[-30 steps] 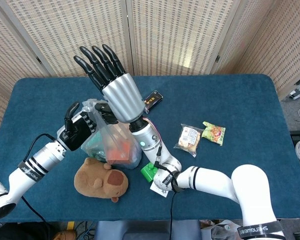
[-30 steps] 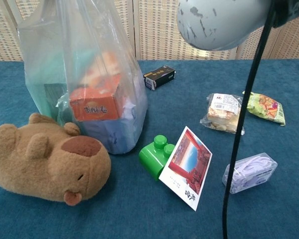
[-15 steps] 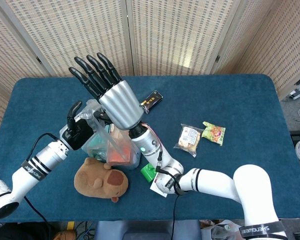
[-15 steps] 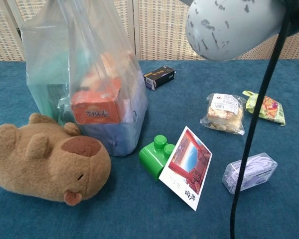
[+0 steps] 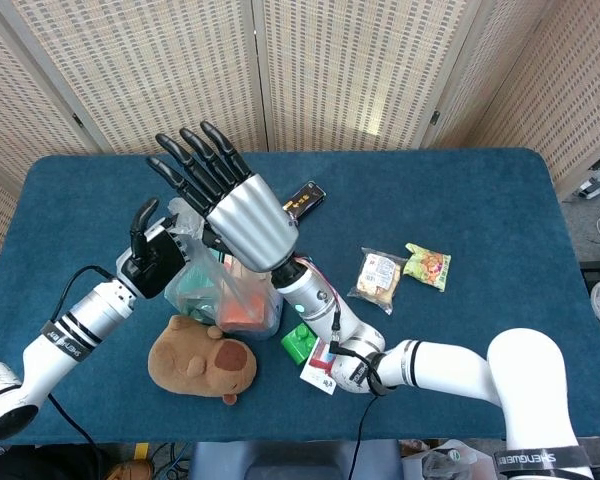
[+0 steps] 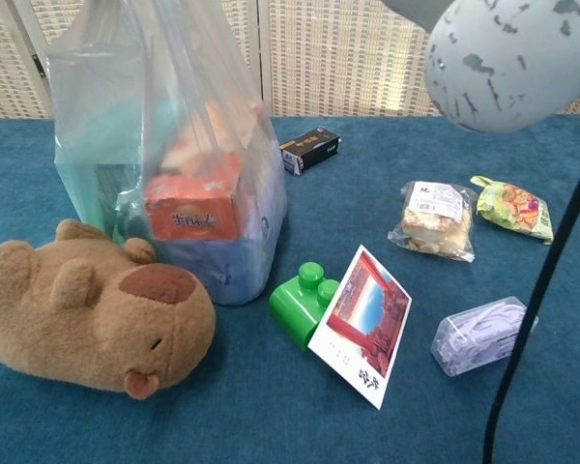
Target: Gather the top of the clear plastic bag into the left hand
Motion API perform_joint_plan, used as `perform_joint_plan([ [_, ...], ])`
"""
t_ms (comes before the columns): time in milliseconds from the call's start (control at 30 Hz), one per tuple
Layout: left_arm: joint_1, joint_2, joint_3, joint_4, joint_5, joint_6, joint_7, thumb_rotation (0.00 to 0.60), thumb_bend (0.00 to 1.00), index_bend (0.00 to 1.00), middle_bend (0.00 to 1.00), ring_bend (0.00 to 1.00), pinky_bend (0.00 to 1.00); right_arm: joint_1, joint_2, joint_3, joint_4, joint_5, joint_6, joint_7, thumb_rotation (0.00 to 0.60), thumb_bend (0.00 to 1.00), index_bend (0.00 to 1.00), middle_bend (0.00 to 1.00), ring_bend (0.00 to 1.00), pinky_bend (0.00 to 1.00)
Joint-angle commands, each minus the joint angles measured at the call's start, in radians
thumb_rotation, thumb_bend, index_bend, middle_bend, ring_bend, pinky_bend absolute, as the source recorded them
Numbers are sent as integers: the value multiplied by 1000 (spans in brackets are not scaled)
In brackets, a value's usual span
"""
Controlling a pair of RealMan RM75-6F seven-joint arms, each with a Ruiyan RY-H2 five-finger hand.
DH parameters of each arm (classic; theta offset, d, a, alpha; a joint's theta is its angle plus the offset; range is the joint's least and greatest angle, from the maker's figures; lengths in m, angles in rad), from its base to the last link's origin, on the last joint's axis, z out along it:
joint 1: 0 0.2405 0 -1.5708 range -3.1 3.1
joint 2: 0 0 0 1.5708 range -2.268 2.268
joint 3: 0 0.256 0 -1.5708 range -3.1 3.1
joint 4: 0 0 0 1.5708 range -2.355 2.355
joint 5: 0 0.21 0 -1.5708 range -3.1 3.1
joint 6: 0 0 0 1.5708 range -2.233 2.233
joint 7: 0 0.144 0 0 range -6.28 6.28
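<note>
The blue bench (image 5: 480, 200) carries everything. The clear plastic bag (image 6: 164, 164) stands upright just below the right hand (image 5: 235, 205), whose fingers are spread and hold nothing. The left hand (image 5: 152, 258) grips the bag's top edge at its left side. A plush capybara (image 6: 87, 319) lies touching the bag's base, below the left hand.

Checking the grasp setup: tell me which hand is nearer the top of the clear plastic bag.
Left. The left hand is at the clear plastic bag's top, on its left side; the right hand hovers open above it.
</note>
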Motion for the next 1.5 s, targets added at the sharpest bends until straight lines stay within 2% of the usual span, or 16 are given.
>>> perform_joint_plan([
  [33,4,-7,-16,-11,-42,-6,14,47,217,120,290,242,161,-9,6,-7,-11,-4,-4,-7,600,0,0,18,0,0],
  [167,4,-13,-36,-21,-65,-21,12,49,217,110,290,249,161,-16,12,-13,-18,-12,-7,-20,600,0,0,19,0,0],
  [333,-7,-13,-47,-19,-39,-66,-2,52,217,101,290,269,164,-12,16,7,-32,-5,-14,-27,600,0,0,18,0,0],
  [567,-23,-11,-62,-7,55,-105,-166,53,217,37,294,331,238,-17,22,8,-55,-9,-15,-48,600,0,0,18,0,0],
  [733,-24,-10,-64,11,78,-90,-225,66,217,23,338,377,264,-30,34,8,-70,-12,-11,-50,600,0,0,18,0,0],
  [933,-14,-3,-70,12,46,-69,-245,126,217,33,360,405,306,-65,62,0,-102,-15,2,-49,600,0,0,18,0,0],
  [1167,5,3,-82,6,0,-55,-255,226,217,68,380,433,348,-111,104,-18,-160,-20,9,-64,600,0,0,18,0,0],
  [1367,26,11,-95,0,-23,-43,-252,257,217,72,395,443,348,-157,151,-32,-214,-34,26,-73,600,0,0,19,0,0],
  [1500,41,19,-100,-4,-29,-38,-249,304,217,87,405,454,375,-211,207,-42,-271,-58,63,-61,600,0,0,18,0,0],
])
